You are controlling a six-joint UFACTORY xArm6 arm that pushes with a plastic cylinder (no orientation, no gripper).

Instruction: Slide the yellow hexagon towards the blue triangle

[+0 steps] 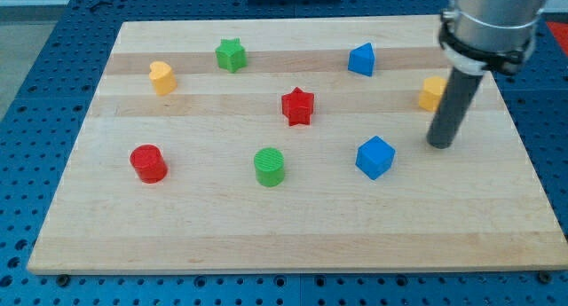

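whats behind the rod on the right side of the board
A yellow block sits behind my rod; only its left part shows, so its shape can't be confirmed. The rest is covered by the rod. My tip rests below it in the view, right of the blue cube.

One camera looks down at a slant from beyond the tabletop's [293, 239] near edge, framing nearly all four corners.

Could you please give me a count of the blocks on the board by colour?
Yellow: 2, the heart and the hexagon beside my tip
Green: 2, the star and the cylinder
Red: 2, the star and the cylinder
Blue: 2, the triangle and the cube
Total: 8
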